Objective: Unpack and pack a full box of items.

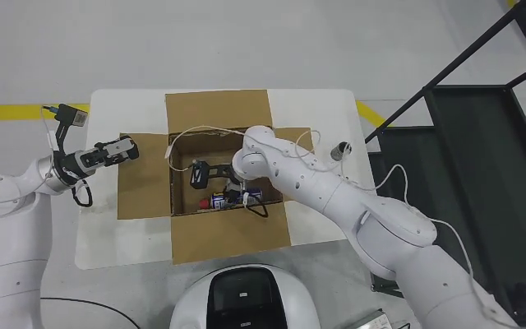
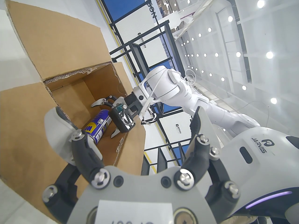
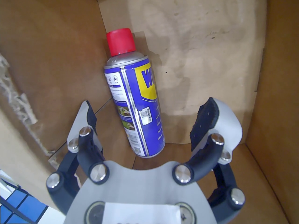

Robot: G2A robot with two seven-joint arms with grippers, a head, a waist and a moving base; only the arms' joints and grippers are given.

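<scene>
Right wrist view: fingers (image 3: 205, 120) wide, straddling spray can (image 3: 137, 108).

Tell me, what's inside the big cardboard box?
A blue spray can lies by the box wall, the open right gripper close to it. The right arm hides some floor.

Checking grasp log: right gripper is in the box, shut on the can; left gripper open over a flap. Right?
Not quite. The right gripper is in the box but open: the right wrist view shows its fingers spread either side of the can, not touching it. The left gripper is open over a flap.
</scene>
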